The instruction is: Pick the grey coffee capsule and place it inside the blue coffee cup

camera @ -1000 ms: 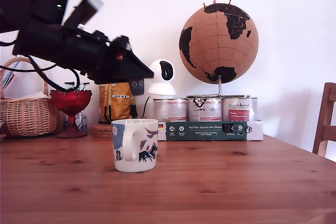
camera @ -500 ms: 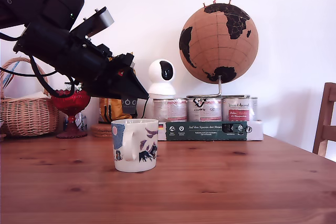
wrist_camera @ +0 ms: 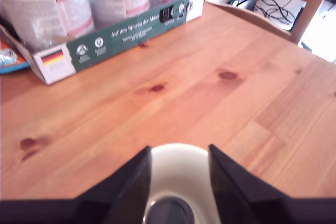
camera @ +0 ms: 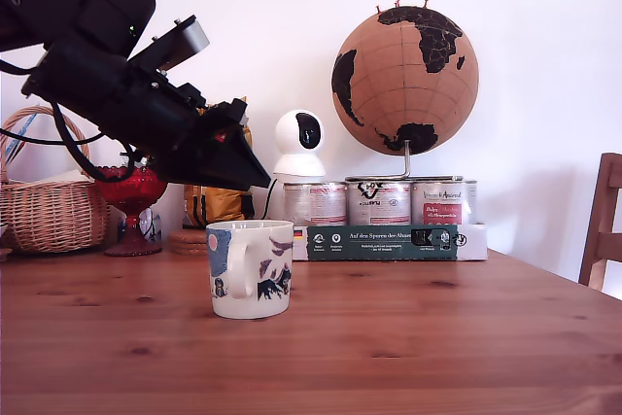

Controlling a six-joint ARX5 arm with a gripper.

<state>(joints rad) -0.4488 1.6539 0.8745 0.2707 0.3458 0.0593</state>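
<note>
1. Wooden table (camera: pixel 437 337) fills the foreground under a white wall, and the blue coffee cup (camera: pixel 250 268) stands on it as the landmark for everything else.
2. Far to the cup's left in the exterior view, a wicker basket (camera: pixel 44 206) sits at the back of the table.
3. Between basket and cup, further back, stands a red glass goblet (camera: pixel 129 203).
4. Above and to the left of the cup, the black arm (camera: pixel 92 65) slants down toward it.
5. The gripper (camera: pixel 255 179) ends just above the cup's rim, not touching it in the exterior view.
6. In the wrist view the 2 black fingers (wrist_camera: pixel 131 182) are spread apart, with the cup's cream opening (wrist_camera: pixel 178 166) showing in the gap between them.
7. The jaws are released: nothing is pinched between them.
8. The grey coffee capsule (wrist_camera: pixel 167 211) lies inside the cup as a dark round shape low in the opening, clear of both fingers.
9. Behind the cup, a yellow bag (camera: pixel 216 196) is partly hidden by the arm.
10. Behind the cup and slightly to its right in the exterior view stands a small white camera (camera: pixel 299 143).
11. Further right, 3 tins (camera: pixel 379 201) sit in a green and white cardboard tray (camera: pixel 384 240).
12. Above the tins rises a cork globe (camera: pixel 405 80).
13. At the exterior view's far right edge, well apart from the cup, part of a wooden chair (camera: pixel 604 225) shows.
</note>
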